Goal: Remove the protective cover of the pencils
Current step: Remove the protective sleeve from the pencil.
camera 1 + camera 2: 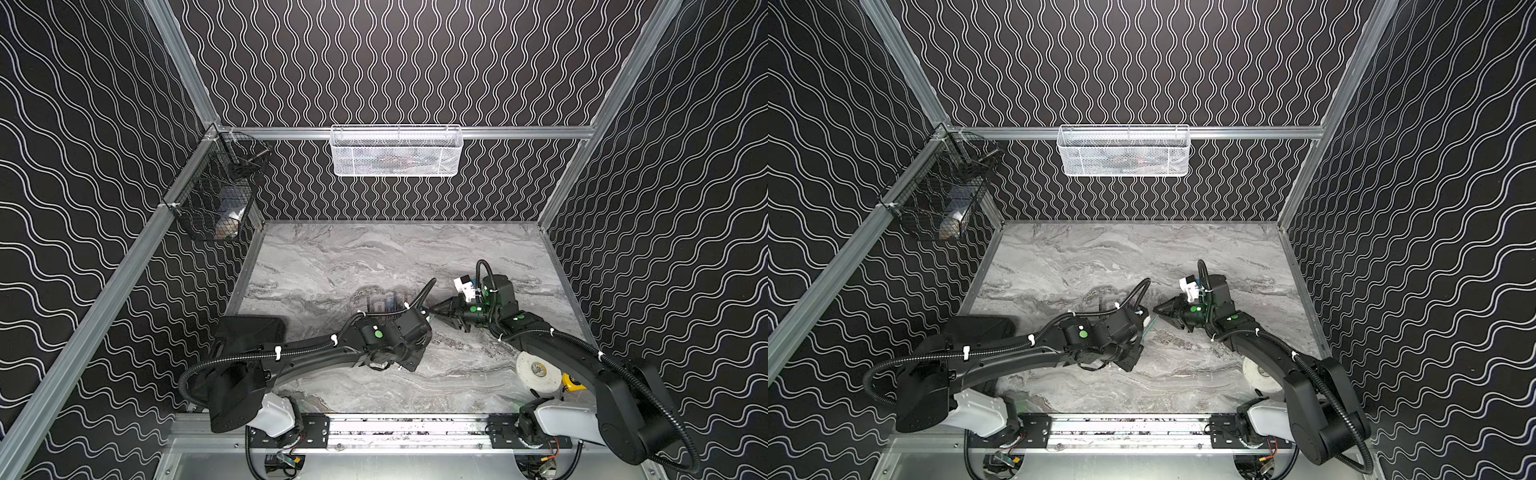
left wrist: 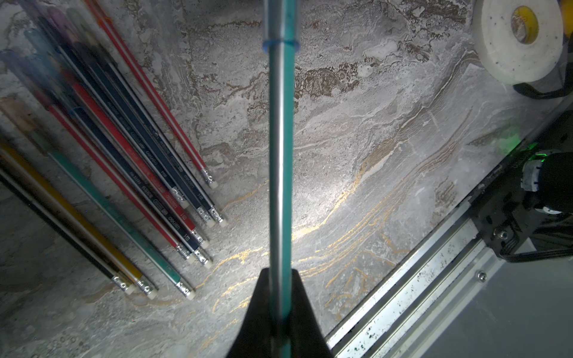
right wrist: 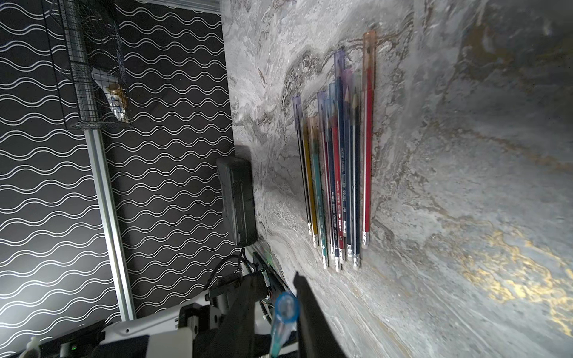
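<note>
While reading the clock from above, with 12 at the back wall: left arm (image 1: 316, 353) stretched low from its base at 7 toward 1, forearm close over the marble table (image 1: 374, 257), wrist reaching the middle. Left gripper (image 2: 280, 274) clamped on a teal pencil (image 2: 280, 155), held clear of the table and pointing toward 1. Seen from the left wrist, runs straight out between the two black fingers (image 2: 257, 310) to a clear blue cap (image 2: 280, 24) on its tip.

Right arm (image 1: 561, 345) arched up from its base at 5, elbow high, forearm dropping toward the middle, wrist bent to aim at 9. Right gripper (image 1: 436, 309) nose to nose with the left one, its fingers (image 3: 310, 316) drawn in on either side of the blue cap. From the right wrist, one finger against the cap and a sliver of gap beside the other, so cannot tell whether pinched.

Other pencils (image 3: 338, 186) flat on the table in a tight row just toward 10 from the meeting point, partly behind the left arm's cable in both top views. Erasers toward 6, blurred translucent caps on tips toward 12.

White tape roll (image 1: 536, 370) at 4 under the right arm. Black case (image 1: 249, 332) at 8 beside the left arm.
</note>
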